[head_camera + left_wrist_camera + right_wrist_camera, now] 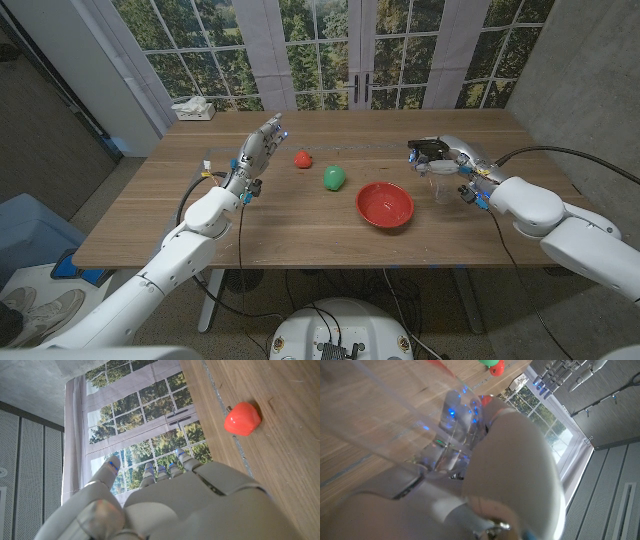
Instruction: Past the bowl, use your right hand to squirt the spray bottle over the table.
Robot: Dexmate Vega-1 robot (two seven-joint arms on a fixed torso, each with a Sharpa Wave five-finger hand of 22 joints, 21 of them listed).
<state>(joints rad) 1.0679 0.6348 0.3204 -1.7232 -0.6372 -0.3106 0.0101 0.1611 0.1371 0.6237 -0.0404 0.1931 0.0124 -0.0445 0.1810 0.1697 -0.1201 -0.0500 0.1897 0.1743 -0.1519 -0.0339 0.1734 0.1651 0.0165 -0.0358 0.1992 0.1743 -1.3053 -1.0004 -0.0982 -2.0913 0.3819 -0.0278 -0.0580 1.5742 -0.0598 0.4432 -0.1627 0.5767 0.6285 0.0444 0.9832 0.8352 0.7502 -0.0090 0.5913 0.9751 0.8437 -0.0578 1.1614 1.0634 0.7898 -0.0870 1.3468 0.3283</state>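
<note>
The right hand (462, 172) wraps its fingers around a clear plastic spray bottle (440, 180) with a black head, held just right of the bowl (385, 204), above the wooden surface (300, 225). The bowl is round, glossy red, and looks empty. The left hand (255, 155) hovers with fingers extended, holding nothing. A smooth red fruit (303, 159) and a green fruit (334, 178) lie between the hands.
</note>
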